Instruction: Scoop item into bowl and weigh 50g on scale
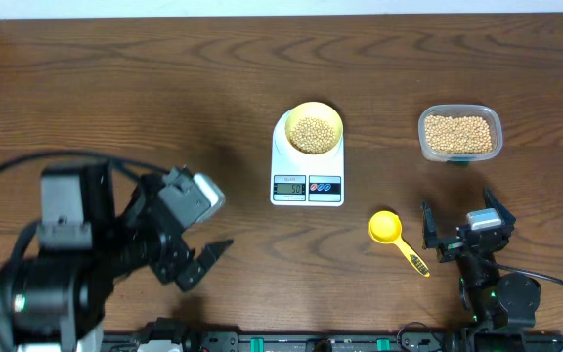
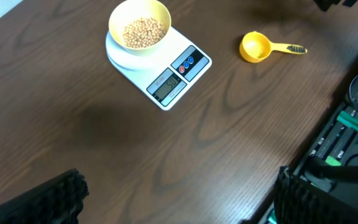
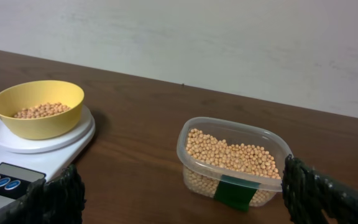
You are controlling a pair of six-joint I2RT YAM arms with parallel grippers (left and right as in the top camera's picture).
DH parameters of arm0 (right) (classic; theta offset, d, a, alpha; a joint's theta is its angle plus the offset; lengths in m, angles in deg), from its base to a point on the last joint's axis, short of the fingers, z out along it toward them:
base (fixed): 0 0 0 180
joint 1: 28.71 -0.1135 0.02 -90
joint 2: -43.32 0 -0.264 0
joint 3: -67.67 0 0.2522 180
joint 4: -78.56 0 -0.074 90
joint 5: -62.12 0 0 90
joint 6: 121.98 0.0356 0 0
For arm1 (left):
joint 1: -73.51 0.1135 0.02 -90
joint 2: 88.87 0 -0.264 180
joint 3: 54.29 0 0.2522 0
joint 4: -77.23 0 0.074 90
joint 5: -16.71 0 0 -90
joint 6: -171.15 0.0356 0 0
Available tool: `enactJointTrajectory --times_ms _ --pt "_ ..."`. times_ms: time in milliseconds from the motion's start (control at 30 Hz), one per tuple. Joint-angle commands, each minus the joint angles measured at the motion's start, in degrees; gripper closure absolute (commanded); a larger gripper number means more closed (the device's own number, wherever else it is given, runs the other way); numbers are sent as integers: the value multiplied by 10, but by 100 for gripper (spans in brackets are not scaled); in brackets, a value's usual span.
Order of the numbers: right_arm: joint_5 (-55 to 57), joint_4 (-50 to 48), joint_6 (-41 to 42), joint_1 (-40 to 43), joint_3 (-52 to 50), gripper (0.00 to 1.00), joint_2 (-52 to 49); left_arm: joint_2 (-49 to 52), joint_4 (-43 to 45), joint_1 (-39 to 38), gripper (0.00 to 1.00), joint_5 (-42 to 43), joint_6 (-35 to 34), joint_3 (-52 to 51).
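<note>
The pale-yellow bowl (image 1: 309,129) stands on the white scale (image 1: 307,186) at the table's middle, with tan beans (image 2: 143,31) in it. More beans fill the clear tub (image 1: 459,133) to its right. The yellow scoop (image 1: 389,230) lies empty on the wood in front of the tub. My left gripper (image 1: 203,217) hovers open at the front left, well away from the scale, with nothing between its fingers (image 2: 48,199). My right gripper (image 1: 460,220) is open and empty just right of the scoop, facing the tub (image 3: 235,155) and the bowl (image 3: 39,106).
Black equipment and cables (image 2: 347,124) line the table's front edge near both arm bases. A pale wall (image 3: 229,37) rises behind the table's far edge. Bare brown wood (image 1: 115,88) lies left of the scale.
</note>
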Motion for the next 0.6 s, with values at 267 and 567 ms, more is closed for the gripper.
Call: enactJointTrajectory --times_ms 267,567 --pt "5 4 -6 -2 0 1 4 -117 -79 -2 2 -38 -85 0" --pt "5 4 -6 -2 0 1 4 -201 -164 -2 2 -38 -86 0"
